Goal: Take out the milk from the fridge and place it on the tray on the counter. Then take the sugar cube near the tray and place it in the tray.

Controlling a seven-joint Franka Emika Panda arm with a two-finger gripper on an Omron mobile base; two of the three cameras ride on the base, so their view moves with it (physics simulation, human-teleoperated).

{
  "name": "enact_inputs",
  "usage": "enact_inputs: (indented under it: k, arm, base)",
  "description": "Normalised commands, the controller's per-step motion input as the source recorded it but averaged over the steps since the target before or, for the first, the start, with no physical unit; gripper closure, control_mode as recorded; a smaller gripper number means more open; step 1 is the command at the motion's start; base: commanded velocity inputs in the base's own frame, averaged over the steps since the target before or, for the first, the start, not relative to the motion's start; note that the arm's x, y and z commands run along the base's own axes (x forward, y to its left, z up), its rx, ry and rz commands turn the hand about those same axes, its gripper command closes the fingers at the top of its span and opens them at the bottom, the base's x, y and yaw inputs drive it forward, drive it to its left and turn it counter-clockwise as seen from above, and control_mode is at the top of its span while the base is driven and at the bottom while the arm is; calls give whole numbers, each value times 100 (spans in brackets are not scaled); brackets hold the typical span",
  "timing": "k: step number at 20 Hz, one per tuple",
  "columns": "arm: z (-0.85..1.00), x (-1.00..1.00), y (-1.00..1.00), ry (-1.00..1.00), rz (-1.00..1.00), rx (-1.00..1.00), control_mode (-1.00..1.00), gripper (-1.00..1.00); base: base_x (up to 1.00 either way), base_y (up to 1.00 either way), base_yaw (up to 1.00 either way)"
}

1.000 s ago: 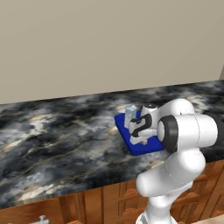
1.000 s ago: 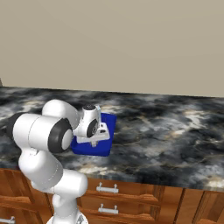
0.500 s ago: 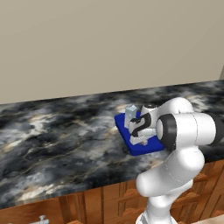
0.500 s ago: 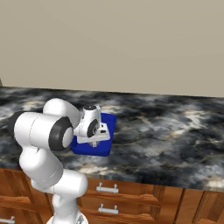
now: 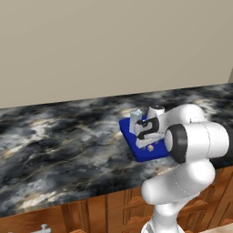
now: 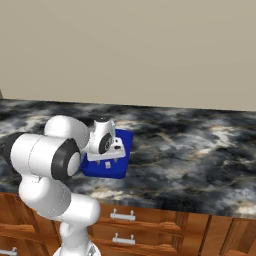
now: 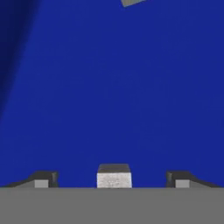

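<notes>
Hand view: the sugar cube (image 7: 113, 176), a tiny white block with a faintly speckled face, lies on the blue floor of the tray (image 7: 109, 87), midway between the two dark fingertips (image 7: 43, 179) and touching neither. The jaws of the gripper (image 7: 113, 179) stand spread wide, released. Left base view: the gripper (image 5: 149, 144) hangs low over the tray (image 5: 136, 152) on the counter (image 5: 59, 136); the cube (image 5: 150, 148) sits inside the rim, with the milk (image 5: 136, 119), an upright pale carton, standing behind it in the tray.
</notes>
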Motion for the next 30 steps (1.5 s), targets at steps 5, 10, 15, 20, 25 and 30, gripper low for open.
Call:
enact_inputs:
  k: [5,10,15,20,25,30]
  arm:
    - [66,-28,0,-7,0,0,-100,-100]
    - [81,-28,0,-8,0,0,-100,-100]
    - [75,-49,0,-6,0,0,-100,-100]
    - [46,-94,0,-27,-3,1,-100,-100]
    - [41,-100,0,-44,-13,4,-100,-100]
    - [50,-100,0,-20,-21,10,-100,-100]
  base:
    - [0,0,0]
    - [0,0,0]
    - [0,0,0]
    - [0,0,0]
    - [0,0,0]
    - [0,0,0]
